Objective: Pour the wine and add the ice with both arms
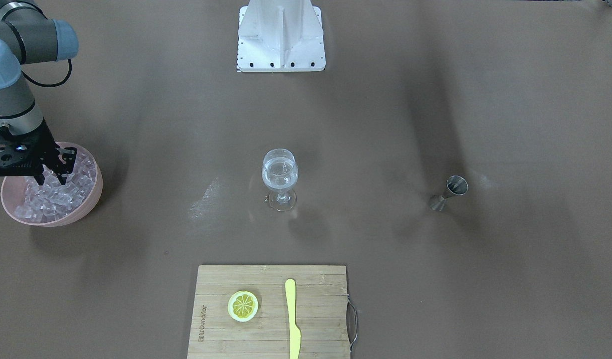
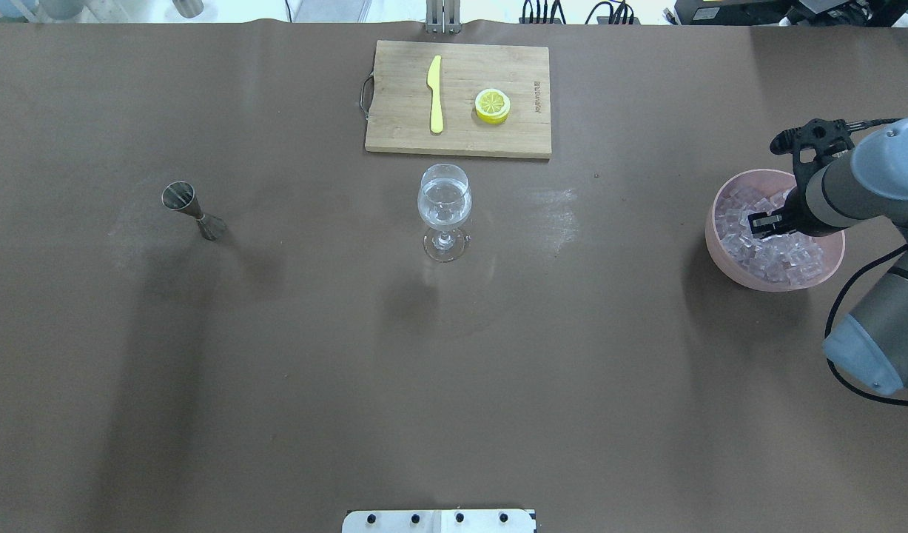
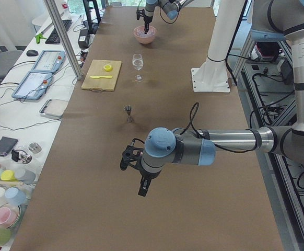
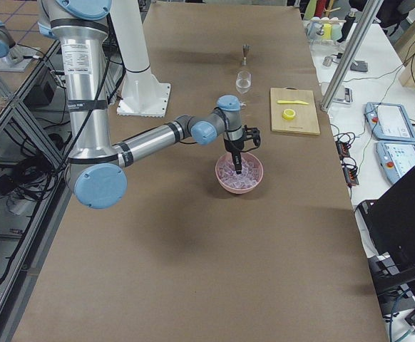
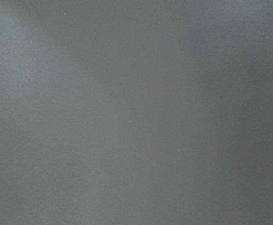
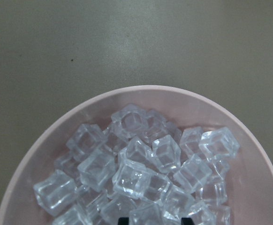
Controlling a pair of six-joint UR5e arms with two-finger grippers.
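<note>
Item, ice [image 6: 141,173]: heaped in the pink bowl [image 1: 94,192] at the tabletop's [image 2: 276,333] right end, where we find the right gripper [image 1: 51,178] among the cubes, jaws apart (seemingly bracketing one for the wine glass [image 1: 280,174]); left gripper [image 3: 142,191] hangs clear, its jaws' state we cannot tell.

Robot lab: aluminium frame [image 3: 64,39], tablets [image 3: 33,84]
</note>
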